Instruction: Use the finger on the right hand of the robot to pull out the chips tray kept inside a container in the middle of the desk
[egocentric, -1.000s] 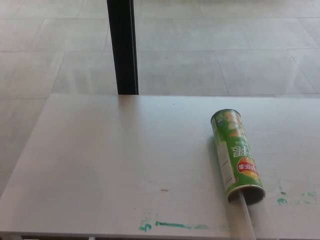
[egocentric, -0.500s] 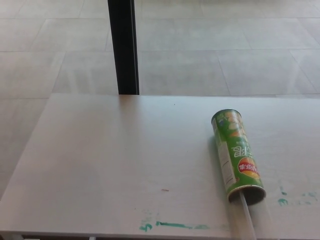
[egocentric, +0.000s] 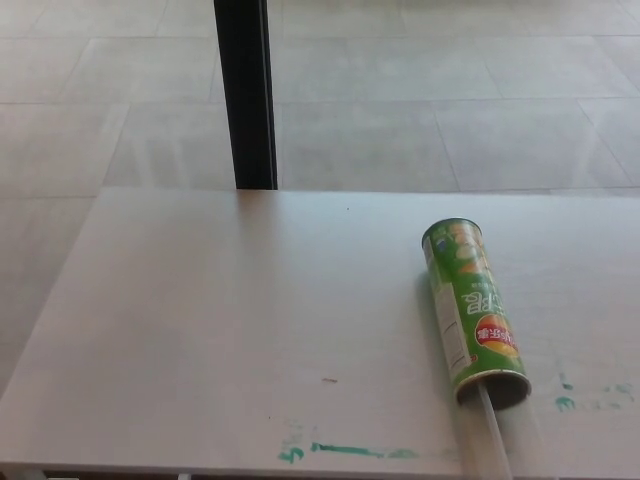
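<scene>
Can (egocentric: 472, 310) lying on desk (egocentric: 220, 330), clear tray (egocentric: 495, 430) poking from near mouth.
Neither hand is seen, state untold; can may be rolled if tray is hooked off-line.

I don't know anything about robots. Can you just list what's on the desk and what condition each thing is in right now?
Chips can: lying on its side, open end facing the near edge.
Clear tray: partly sticking out of the can's open end.
Desk: white top, green paint smears near the front edge.
Robot's hands: neither in view.
</scene>
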